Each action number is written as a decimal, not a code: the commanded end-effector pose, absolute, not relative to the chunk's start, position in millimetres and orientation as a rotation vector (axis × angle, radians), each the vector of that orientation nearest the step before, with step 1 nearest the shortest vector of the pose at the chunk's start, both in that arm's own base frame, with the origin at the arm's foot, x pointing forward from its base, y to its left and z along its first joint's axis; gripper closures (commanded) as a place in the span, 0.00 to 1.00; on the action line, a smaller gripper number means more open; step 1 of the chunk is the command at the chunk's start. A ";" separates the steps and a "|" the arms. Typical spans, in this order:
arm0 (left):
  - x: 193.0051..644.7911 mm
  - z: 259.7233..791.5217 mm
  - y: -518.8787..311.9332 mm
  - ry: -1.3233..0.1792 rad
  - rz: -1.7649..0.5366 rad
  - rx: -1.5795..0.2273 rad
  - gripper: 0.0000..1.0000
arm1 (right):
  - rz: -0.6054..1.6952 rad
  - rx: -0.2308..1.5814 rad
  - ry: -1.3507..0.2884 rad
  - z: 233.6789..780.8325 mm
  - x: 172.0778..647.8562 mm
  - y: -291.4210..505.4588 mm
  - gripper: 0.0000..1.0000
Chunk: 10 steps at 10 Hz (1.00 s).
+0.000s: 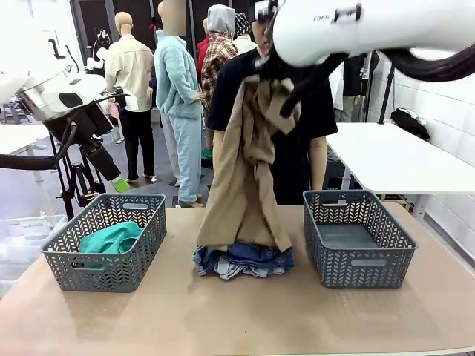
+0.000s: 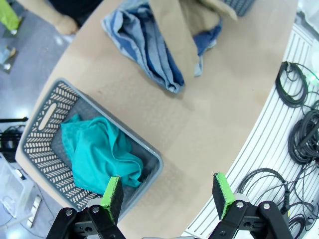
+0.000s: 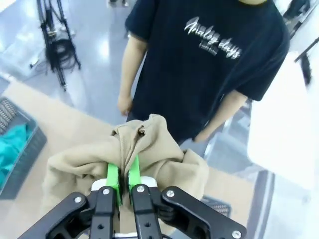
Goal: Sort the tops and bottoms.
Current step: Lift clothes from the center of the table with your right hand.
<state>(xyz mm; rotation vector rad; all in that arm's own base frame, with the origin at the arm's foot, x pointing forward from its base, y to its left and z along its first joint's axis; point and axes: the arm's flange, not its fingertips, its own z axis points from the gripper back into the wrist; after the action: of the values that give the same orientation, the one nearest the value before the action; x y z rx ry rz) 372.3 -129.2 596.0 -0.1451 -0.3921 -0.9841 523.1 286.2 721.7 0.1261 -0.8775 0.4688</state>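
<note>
Seen from the near side, the thick white link of the right arm (image 1: 356, 26) stays clear of the spot where the tan shirt (image 1: 245, 178) is held up, so the black gripper is in sight there. The hanging shirt hides the middle of the black T-shirt (image 1: 319, 119) behind it and the far part of the denim pile (image 1: 245, 259). How many pieces lie bunched in that pile I cannot tell. The near wall of the left basket (image 1: 104, 271) screens the lower part of the teal top (image 1: 111, 239). Looking down the right gripper (image 3: 123, 172), the shirt's fold vanishes between the green pads (image 3: 112, 175).
</note>
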 end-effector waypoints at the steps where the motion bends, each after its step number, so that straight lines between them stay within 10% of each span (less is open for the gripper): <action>1: 372.2 596.8 -129.6 -0.394 -0.984 -0.148 0.07 | 0.472 0.103 -0.973 726.8 519.9 294.3 1.00; 10: 372.2 596.8 -129.6 -0.394 -0.984 -0.148 0.07 | 0.496 0.122 -0.972 746.5 512.9 293.0 1.00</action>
<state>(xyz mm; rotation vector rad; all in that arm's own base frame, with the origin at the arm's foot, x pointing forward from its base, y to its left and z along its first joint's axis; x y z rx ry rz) 372.3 -129.2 596.0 -0.1451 -0.3921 -0.9841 514.5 294.5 742.4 0.1242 -0.9637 0.4933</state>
